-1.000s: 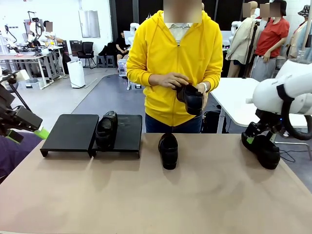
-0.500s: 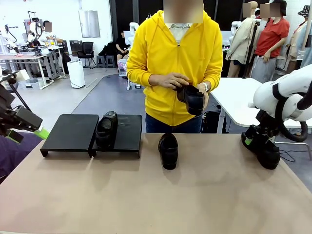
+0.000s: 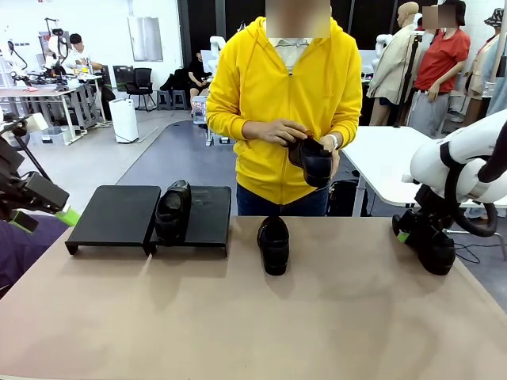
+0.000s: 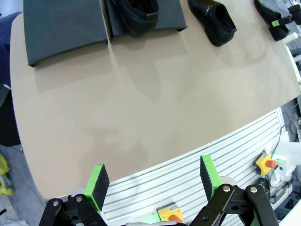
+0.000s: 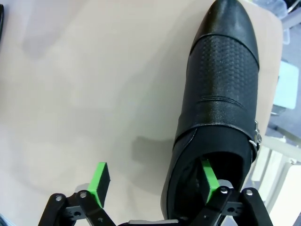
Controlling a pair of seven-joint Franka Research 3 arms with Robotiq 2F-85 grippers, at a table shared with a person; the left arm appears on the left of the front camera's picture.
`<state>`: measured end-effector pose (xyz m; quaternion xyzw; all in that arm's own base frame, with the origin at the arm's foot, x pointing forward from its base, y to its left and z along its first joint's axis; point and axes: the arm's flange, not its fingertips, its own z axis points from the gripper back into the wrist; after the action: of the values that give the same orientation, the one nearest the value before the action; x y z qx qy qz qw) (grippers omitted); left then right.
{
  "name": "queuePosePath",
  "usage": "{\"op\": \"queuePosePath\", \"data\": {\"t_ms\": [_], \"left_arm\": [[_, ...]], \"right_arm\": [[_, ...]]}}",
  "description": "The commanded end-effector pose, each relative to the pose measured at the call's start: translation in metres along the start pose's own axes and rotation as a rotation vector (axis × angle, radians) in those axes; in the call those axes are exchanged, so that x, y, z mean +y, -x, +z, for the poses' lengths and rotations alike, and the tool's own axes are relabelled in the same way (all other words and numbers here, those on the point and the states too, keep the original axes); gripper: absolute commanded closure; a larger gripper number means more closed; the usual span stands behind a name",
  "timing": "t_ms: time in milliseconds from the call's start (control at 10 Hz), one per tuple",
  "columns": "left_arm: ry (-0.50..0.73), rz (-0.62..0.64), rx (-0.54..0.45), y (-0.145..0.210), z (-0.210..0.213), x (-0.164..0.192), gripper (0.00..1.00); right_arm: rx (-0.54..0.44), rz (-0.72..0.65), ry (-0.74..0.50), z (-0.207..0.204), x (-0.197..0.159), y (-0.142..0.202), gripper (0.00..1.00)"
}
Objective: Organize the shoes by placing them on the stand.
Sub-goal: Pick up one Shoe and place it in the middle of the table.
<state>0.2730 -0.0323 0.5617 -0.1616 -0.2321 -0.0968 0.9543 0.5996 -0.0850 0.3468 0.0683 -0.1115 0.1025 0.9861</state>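
Right claw (image 3: 406, 230) dipped astride the shoe (image 3: 436, 253); its toe points away.

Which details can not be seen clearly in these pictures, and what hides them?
- Front view: right arm's jaws merge with the black rightmost shoe; contact unclear.
- Right wrist view: bottom edge cuts that shoe's heel; whether the green pad in its dark opening touches it is unclear.
- Front view: the person's hand covers part of the held shoe.
- Left wrist view: top edge cuts the stand and the shoe on it.
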Motion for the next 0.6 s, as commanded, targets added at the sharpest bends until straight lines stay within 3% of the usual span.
{"op": "queuePosePath", "data": {"t_ms": [0,500], "left_arm": [[0.017,0.004,-0.003,-0.0002,0.0013,0.0015,0.0],[0.017,0.004,-0.003,-0.0002,0.0013,0.0015,0.0]], "right_arm": [[-0.005,0.011,-0.029,0.0006,-0.0034,-0.0067,1.0],[-0.06,-0.005,-0.008,-0.003,-0.0081,-0.0033,1.0]]}}
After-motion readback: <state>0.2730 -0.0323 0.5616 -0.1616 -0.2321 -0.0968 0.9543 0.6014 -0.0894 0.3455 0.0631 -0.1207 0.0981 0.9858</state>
